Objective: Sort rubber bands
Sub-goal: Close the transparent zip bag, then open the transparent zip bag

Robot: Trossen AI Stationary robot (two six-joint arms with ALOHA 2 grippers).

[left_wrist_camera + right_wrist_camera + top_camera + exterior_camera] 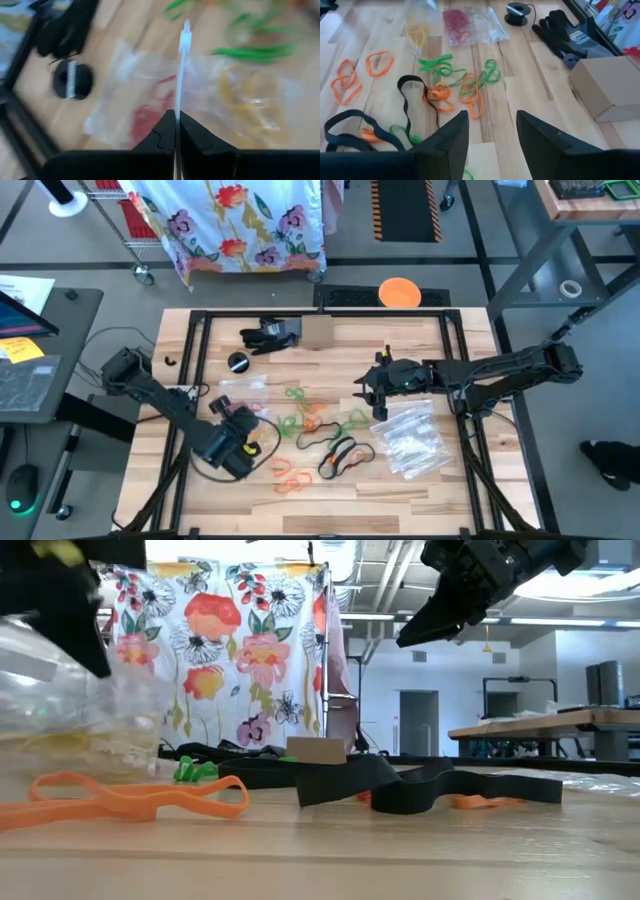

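1. While the rubber bands (322, 442) lie loose in a mixed spread at mid-tabletop (460, 490), the left tool (176, 131) is pressed together on the edge of a clear bag (200, 92) that shows yellow bands inside, probably held as the place for that colour.
2. Red ones sit in a second bag (470, 22) lying flat nearby.
3. Raised above the bands, the right tool (492, 132) hangs spread and empty, its arm reaching in from the right side.

Bright even indoor light, soft shadows cast on the table (420, 490), left wrist view blurred, ceiling glare seen in low view
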